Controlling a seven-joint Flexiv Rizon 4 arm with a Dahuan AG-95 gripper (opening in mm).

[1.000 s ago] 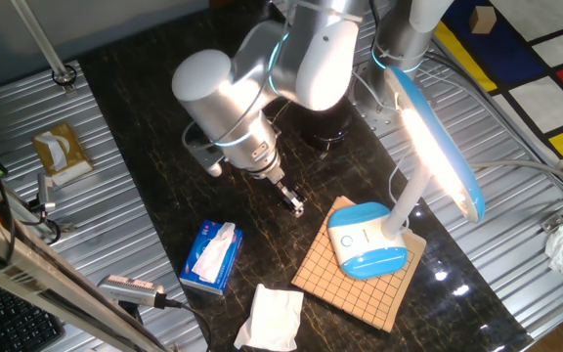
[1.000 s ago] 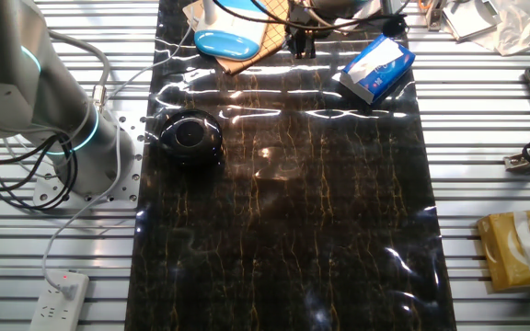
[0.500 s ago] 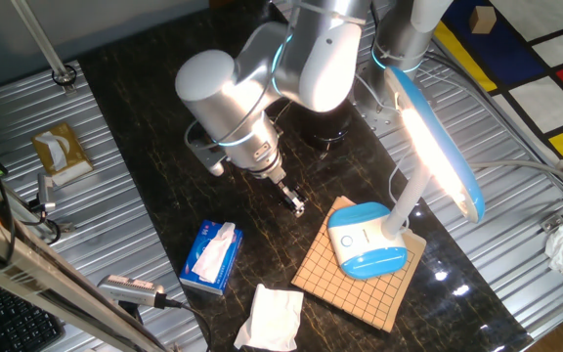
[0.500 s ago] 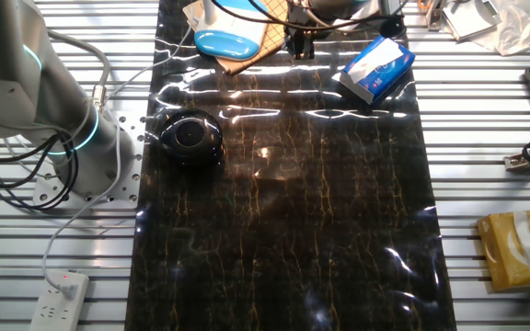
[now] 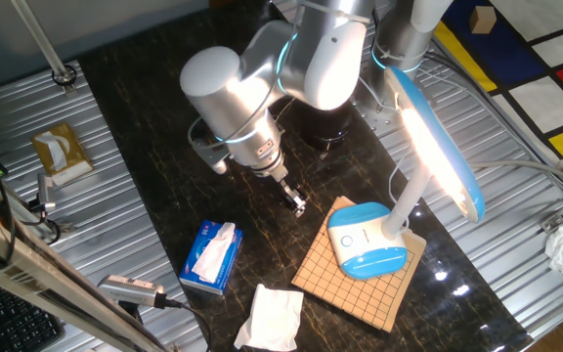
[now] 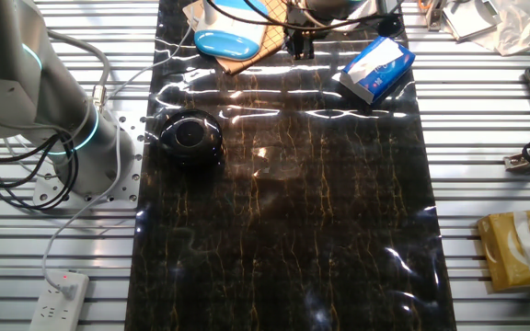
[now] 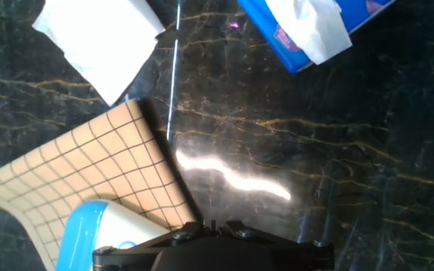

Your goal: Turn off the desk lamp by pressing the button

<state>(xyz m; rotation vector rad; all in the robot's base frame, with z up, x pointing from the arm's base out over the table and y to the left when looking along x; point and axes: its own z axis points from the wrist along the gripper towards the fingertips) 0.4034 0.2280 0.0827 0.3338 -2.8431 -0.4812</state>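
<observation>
The desk lamp stands on a gridded wooden board point(image 5: 358, 282). Its white and blue oval base point(image 5: 366, 244) sits under the bent neck, and the long head point(image 5: 440, 147) is lit. The small round button point(image 5: 350, 239) shows on top of the base. My gripper point(image 5: 298, 204) hangs low over the dark table, left of the board and apart from the base. Its fingers look shut and hold nothing. In the hand view the base point(image 7: 90, 232) is at the bottom left, and the button is partly visible there. The other fixed view shows the base point(image 6: 231, 41) and the gripper point(image 6: 299, 43) at the top edge.
A blue tissue box point(image 5: 210, 256) lies left of the board and a white tissue point(image 5: 272, 318) lies in front of it. A black round object point(image 5: 321, 129) sits behind the arm. Metal slatted surfaces flank the dark table point(image 5: 154, 147).
The arm has barely moved. The gripper stays low beside the board. The lamp is still lit.
</observation>
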